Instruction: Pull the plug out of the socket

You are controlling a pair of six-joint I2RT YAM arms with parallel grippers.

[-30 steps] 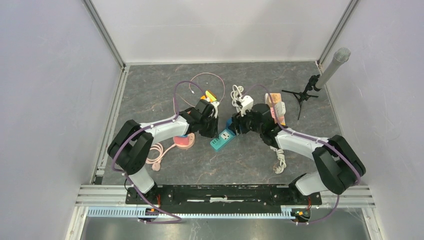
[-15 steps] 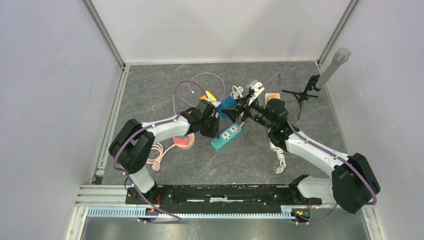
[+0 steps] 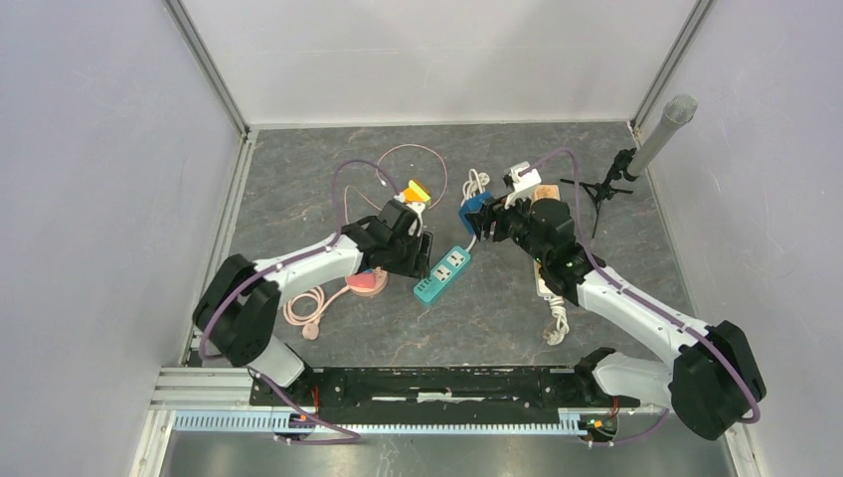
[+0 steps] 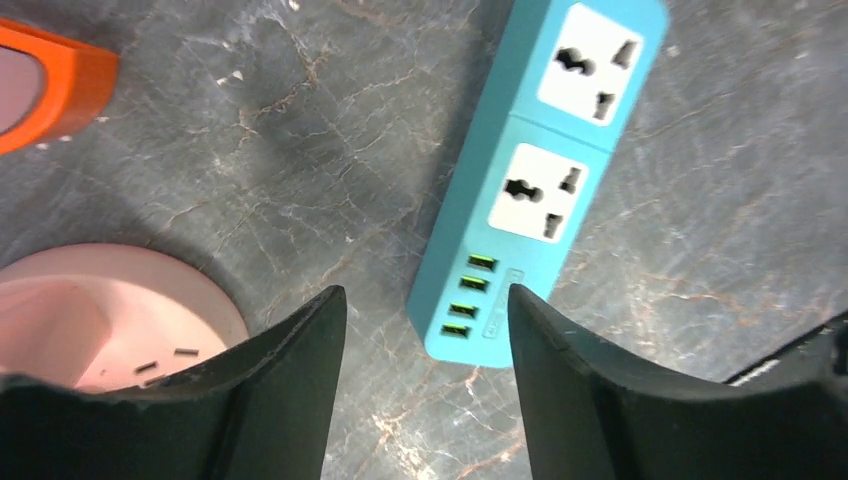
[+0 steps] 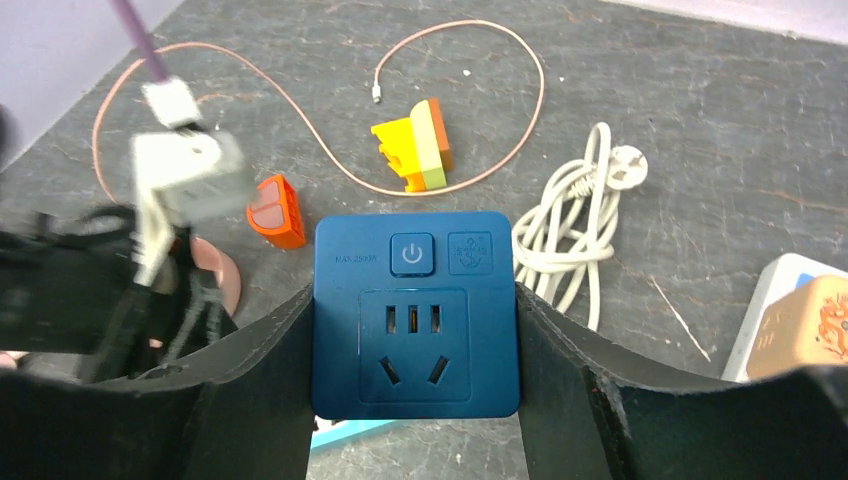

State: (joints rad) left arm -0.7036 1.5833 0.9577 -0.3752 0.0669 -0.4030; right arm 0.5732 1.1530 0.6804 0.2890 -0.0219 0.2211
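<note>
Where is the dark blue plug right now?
In the right wrist view the dark blue plug is clamped in the right gripper, off the table. From above it is just beyond the teal power strip, beside the coiled white cable.

Pink round disc [image 4: 90, 320] just left of left gripper [image 4: 425, 300], close by its left finger; small slots on face. Orange wedge [image 4: 60, 85] ahead-left, apart from disc. Pink coiled cord [image 3: 303, 306] behind same gripper.
Ahead of right gripper [image 5: 415, 300]: yellow-orange block [image 5: 415, 145] inside loop of thin pink cable [image 5: 543, 82]. White bundled cord [image 5: 570, 225] ahead-right. White strip [image 5: 772, 300] bearing orange cube [image 5: 812, 328] far right. Microphone [image 3: 661, 127] on tripod, well off right.
</note>
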